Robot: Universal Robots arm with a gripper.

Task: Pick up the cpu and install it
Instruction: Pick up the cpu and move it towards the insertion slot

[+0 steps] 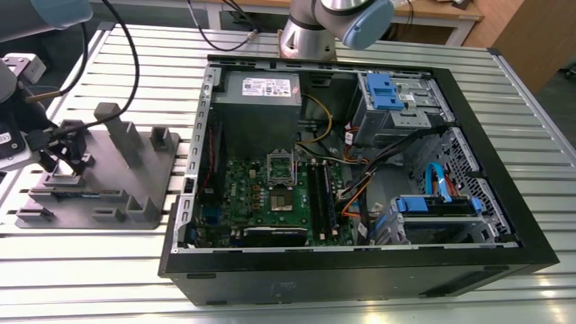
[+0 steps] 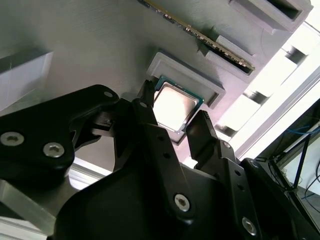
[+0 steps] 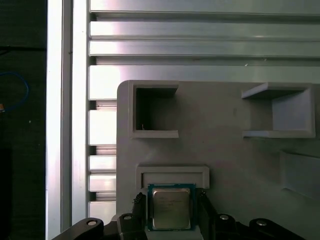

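Aluminium slats are forming the table (image 1: pixel 90 270), and we are listing what is resting on it.

1. Grey fixture tray (image 1: pixel 135 199): lying toward the exterior view's left, with upright blocks rising from its base.
2. The cpu (image 3: pixel 171 210): we are finding it seated in a raised square pocket of the fixture tray, its metal top facing up, in both wrist views.
3. The end effector (image 3: pixel 171 198): we are recording it as straddling the cpu. Its black fingers (image 2: pixel 202 130) are standing just clear of two opposite edges while the chip is sitting in its pocket. In the exterior view it is hanging over the tray's end toward that view's left.
4. Thin circuit-board strip (image 2: pixel 200 35): standing on edge in a slot of the tray, near the pocket.
5. Open computer case (image 1: pixel 360 277): lying on its side just beside the tray, toward the exterior view's right. Inside we are noting a green motherboard (image 1: pixel 270 192), a hinged metal socket frame (image 1: pixel 280 167) near the board's middle, a grey power supply (image 1: pixel 261 91) and blue drive brackets (image 1: pixel 382 91).
6. Robot arm base (image 1: pixel 311 37): standing on the table beyond the case.
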